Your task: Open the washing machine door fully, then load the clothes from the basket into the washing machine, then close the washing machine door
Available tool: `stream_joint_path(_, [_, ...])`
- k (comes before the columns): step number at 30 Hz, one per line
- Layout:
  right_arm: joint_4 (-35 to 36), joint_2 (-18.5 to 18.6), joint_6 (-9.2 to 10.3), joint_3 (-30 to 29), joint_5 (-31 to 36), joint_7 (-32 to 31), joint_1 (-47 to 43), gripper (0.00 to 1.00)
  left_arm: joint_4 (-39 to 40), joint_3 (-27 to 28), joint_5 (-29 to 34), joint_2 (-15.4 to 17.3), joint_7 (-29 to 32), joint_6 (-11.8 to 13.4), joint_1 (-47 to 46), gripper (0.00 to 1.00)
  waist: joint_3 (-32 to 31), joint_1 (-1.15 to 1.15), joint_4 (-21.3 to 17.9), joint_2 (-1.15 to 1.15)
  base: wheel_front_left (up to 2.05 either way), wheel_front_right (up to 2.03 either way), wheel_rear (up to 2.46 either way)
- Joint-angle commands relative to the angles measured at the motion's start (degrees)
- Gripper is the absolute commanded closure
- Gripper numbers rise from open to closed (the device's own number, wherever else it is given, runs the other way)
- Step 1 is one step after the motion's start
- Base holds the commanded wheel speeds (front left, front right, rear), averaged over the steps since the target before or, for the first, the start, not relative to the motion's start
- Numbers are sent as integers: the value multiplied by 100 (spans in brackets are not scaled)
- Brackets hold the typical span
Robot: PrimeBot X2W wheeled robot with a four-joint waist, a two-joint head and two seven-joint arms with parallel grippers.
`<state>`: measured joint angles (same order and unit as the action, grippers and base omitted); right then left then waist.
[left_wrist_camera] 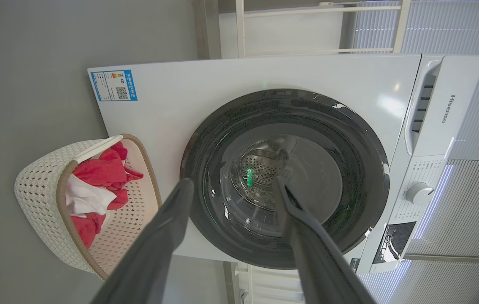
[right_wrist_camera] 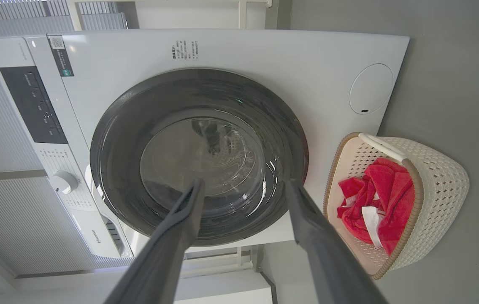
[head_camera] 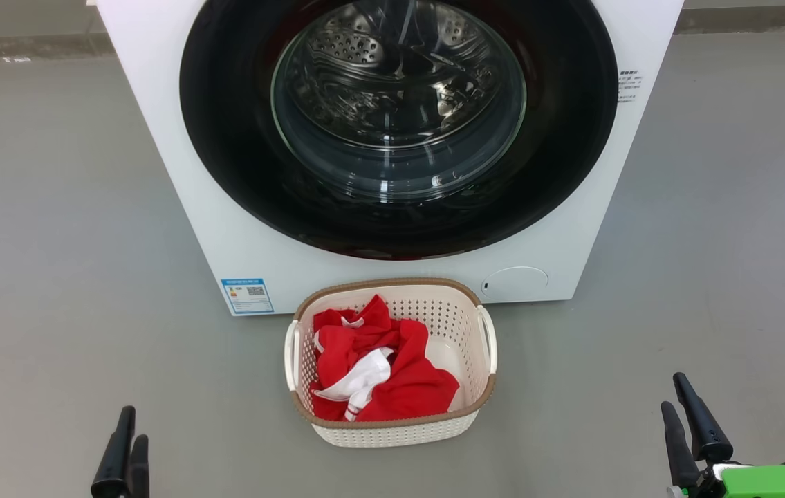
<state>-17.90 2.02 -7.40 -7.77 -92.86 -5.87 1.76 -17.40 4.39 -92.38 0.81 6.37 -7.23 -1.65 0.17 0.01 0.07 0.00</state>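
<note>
The white washing machine stands in front of me with the washing machine door slightly ajar; the steel drum shows through the glass. On the floor just before it sits the cream basket, holding the red and white clothes. My left gripper is low at the left and my right gripper low at the right, both well short of the basket, open and holding nothing. The left wrist view looks past the left gripper at the door; the right gripper faces the door too.
Grey floor spreads on both sides of the machine and basket. The control panel with its dial runs along the machine's top. A white rack and ribbed blinds stand behind the machine.
</note>
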Motion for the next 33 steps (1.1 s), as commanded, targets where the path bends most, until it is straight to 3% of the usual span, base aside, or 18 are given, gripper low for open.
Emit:
stream_joint_path(1, [179,45,0,33,9,50,165,0,182,25,18,76,-60,-1,-179,0,-8,12,5,0,0,0,0])
stream_joint_path(6, [248,48,-1,81,40,106,178,0,262,15,52,86,-123,-2,-178,0,0,0,17,0,0,0,0])
stream_joint_path(33, [667,371,-3,632,709,615,349,0,664,-302,733,353,-629,-8,-207,0,25,0,60,0,0,0,0])
